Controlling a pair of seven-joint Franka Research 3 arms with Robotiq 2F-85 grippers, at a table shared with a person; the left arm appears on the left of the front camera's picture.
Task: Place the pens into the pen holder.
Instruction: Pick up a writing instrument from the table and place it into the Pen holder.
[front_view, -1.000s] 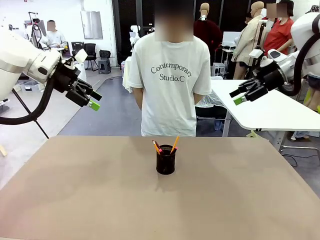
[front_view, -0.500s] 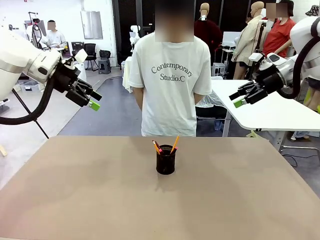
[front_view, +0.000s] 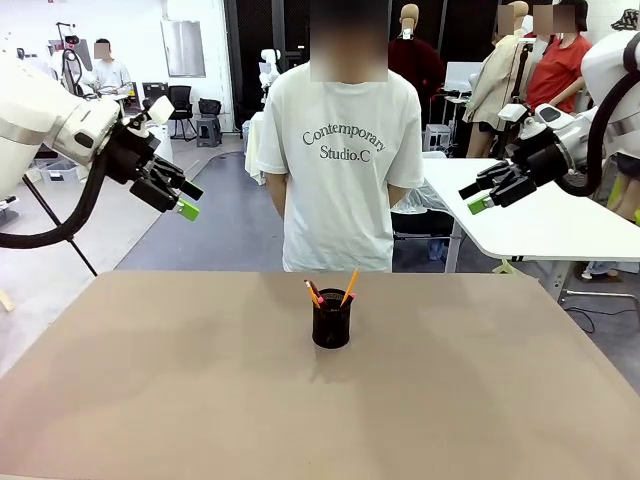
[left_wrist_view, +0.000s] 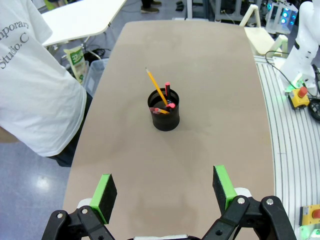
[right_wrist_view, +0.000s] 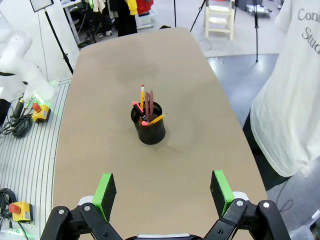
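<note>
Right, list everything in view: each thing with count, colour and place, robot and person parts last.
black cylindrical mesh pen holder: one, black, upright near the middle of the table.
thin pens: at least four, two yellow-orange, one dark with red accents, one reddish-pink, all standing tilted inside the holder, tips above its rim.
flat brown table: one, tan-brown, bearing the holder.
white side table: one, white, beyond the far right corner.
person in a white printed T-shirt: one, standing at the far side, arms behind the back.
left gripper: one, black with green pads, open, raised above the table's left side.
right gripper: one, black with green pads, open, raised at the right.
</note>
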